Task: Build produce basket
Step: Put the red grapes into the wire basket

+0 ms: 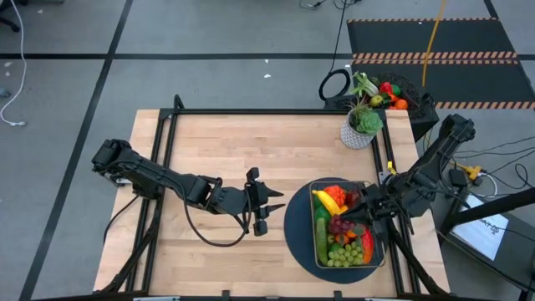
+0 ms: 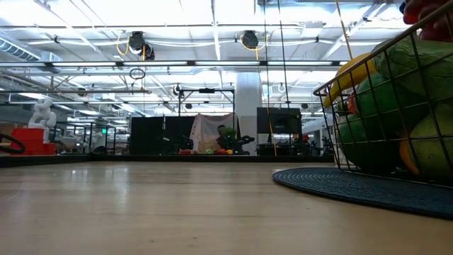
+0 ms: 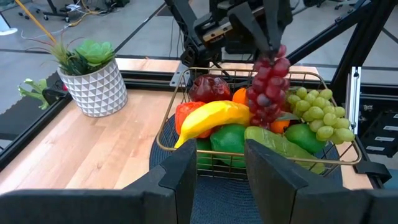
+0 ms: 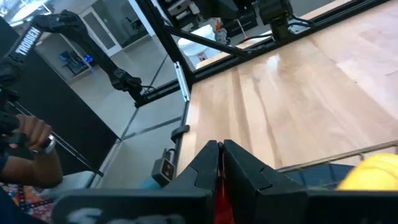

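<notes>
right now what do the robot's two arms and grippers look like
Both arms are dark, jointed and slim. The left gripper has two blocky black fingers, and a black cable loops below that arm's wrist. The right gripper has matching dark fingers.

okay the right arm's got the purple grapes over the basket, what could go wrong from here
The right gripper pinches only the top of the purple grapes, so the bunch could slip or swing. The basket is already heaped; released here, the grapes may roll off the banana or green grapes onto the mat.
</notes>
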Robot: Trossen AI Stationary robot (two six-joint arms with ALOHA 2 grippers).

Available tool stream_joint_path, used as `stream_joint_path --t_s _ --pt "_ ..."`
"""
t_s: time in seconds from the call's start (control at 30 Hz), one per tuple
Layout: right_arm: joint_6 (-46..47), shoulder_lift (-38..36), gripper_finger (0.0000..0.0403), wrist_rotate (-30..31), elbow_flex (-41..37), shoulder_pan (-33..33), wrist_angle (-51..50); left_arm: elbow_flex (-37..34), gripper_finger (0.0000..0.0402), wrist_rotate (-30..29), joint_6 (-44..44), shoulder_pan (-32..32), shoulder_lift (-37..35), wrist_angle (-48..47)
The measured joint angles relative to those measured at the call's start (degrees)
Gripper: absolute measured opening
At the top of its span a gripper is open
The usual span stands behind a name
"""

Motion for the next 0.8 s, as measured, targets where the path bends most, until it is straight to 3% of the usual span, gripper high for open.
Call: stream_joint_path --t_s 0.53,0.67,0.8 --pt "3.0 -9.8 0.0018 1.1 -0.2 0.0 -27.2 0.0 0.0136 0.0 0.0 0.0 0.0 0.0" --pt "2.9 -11.5 0.0043 1.1 -0.2 0.0 -31.4 0.0 0.0136 0.0 0.0 0.0 0.0 0.0" --pt "3.0 -12.4 0.0097 1.1 -0.2 0.0 -33.3 0.0 0.0136 0.0 -0.1 0.0 0.0 0.0"
